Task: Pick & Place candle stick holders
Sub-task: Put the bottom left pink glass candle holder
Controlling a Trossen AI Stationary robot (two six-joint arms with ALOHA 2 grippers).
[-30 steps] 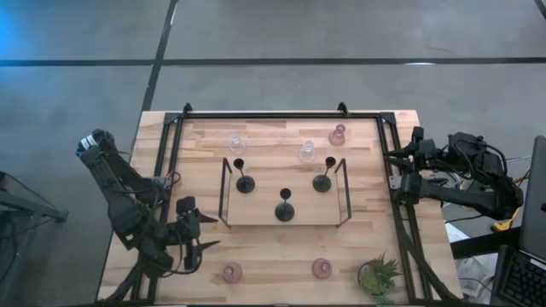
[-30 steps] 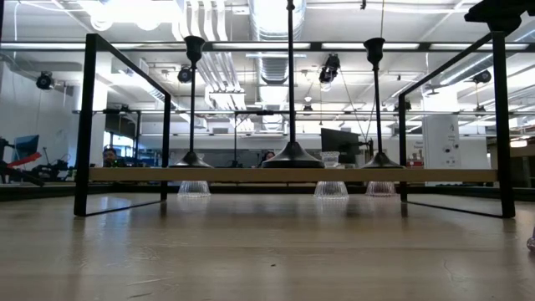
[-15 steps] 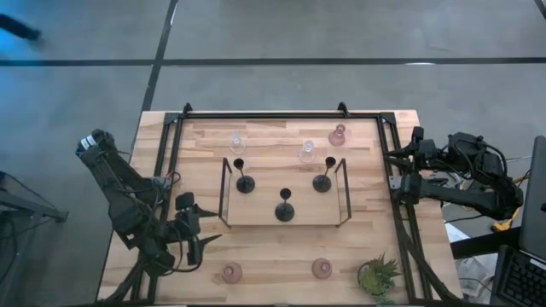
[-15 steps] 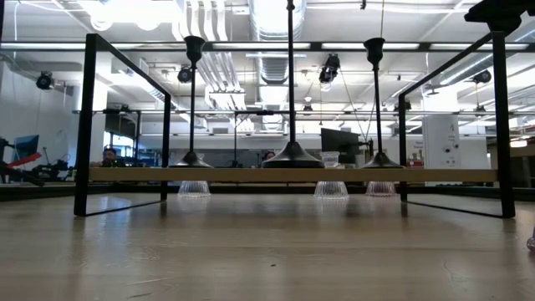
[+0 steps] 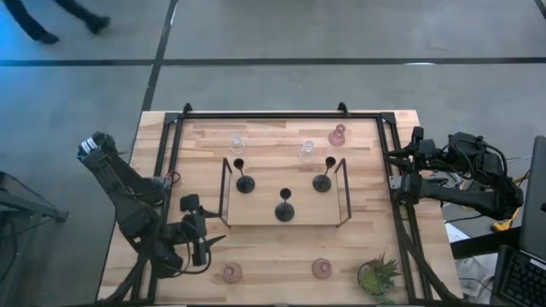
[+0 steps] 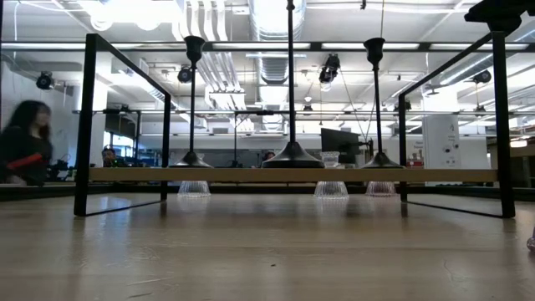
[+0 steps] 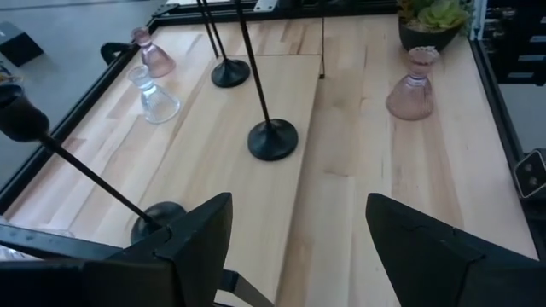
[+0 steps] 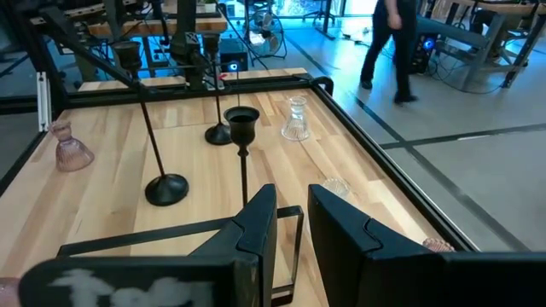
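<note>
Left end effector (image 5: 207, 245) hangs wide open, holding nothing, near a pink holder (image 5: 232, 273) on the surface – three black holders (image 5: 285, 207) stand on the shelf; right end effector (image 5: 395, 169) idles nearly clenched, empty.

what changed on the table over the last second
The left gripper swung round and shifted slightly toward the table's middle, near the front edge, jaws open and holding nothing. A person has walked into the room behind. The right gripper stayed parked at the right edge; the three black holders on the raised shelf and the glass ones did not move.
</note>
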